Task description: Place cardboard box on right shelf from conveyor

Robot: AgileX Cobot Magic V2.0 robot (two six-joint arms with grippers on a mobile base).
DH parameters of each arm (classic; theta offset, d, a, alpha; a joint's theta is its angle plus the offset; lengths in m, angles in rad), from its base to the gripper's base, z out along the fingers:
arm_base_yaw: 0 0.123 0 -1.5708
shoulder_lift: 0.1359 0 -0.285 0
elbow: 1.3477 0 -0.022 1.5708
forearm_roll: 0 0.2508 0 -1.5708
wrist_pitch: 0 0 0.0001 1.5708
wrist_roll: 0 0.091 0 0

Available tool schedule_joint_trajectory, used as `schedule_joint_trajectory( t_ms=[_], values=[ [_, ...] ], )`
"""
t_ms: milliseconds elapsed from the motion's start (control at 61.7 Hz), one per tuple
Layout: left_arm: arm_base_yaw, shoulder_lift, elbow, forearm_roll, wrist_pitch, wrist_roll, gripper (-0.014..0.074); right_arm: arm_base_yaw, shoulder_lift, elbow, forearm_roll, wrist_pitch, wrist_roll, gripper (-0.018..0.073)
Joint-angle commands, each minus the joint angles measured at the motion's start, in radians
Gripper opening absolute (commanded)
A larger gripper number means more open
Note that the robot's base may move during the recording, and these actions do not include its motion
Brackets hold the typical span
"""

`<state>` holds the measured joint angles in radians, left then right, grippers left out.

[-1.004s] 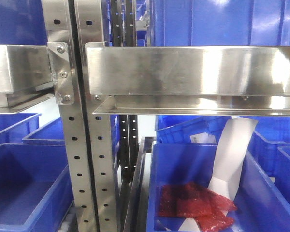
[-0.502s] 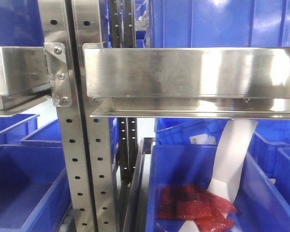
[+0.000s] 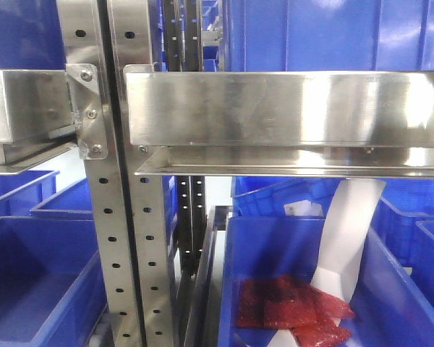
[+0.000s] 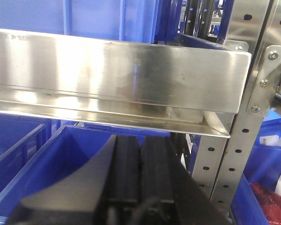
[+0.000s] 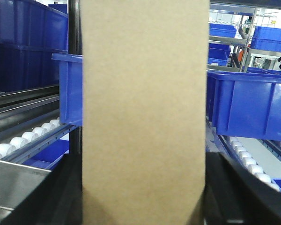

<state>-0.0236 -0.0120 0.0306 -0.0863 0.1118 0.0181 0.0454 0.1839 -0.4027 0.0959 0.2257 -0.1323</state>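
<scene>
The cardboard box (image 5: 144,108), plain tan and upright, fills the middle of the right wrist view. My right gripper (image 5: 144,197) is shut on it, with one black finger (image 5: 65,192) against each side. The right shelf (image 3: 275,108), a shiny steel tray with a tall front lip, spans the front view to the right of the perforated upright (image 3: 123,217). No gripper or box shows in that view. My left gripper (image 4: 139,154) is shut with nothing in it, low in front of the left steel shelf (image 4: 117,70). The conveyor is out of view.
Blue bins stand under both shelves; the bin at lower right (image 3: 235,289) holds red packets (image 3: 289,307) and a white paper strip (image 3: 347,231). More blue bins (image 5: 248,103) sit on white roller tracks (image 5: 18,140) around the held box. A steel edge (image 5: 14,183) lies low on the left.
The shelves and upright slid slightly left in the front view a second ago. Nothing has moved in the last half second.
</scene>
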Motion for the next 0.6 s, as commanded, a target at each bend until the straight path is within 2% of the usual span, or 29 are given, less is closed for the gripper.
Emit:
schedule_joint_trajectory(
  t_ms=[0,308,389,470,583],
  values=[
    [0.003,-0.007,-0.003,-0.005,-0.082,-0.003,-0.0119,-0.008,0.009,-0.029,-0.006,-0.113,-0.007,0.0029],
    [0.003,-0.007,-0.003,-0.005,-0.082,-0.003,-0.0119,-0.008,0.009,-0.027,-0.005,-0.106,-0.007,0.0029],
    [0.003,-0.007,-0.003,-0.005,-0.082,-0.003,-0.0119,-0.008,0.009,-0.039,0.03,-0.104,-0.007,0.0029],
    [0.003,-0.007,-0.003,-0.005,-0.082,-0.003,-0.0119,-0.008,0.028,-0.096,0.099,-0.076,-0.007,0.0029],
    [0.003,-0.007,-0.003,-0.005,-0.082,-0.003,-0.0119,-0.008,0.117,-0.213,0.103,0.0,-0.007,0.0029]
  ],
)
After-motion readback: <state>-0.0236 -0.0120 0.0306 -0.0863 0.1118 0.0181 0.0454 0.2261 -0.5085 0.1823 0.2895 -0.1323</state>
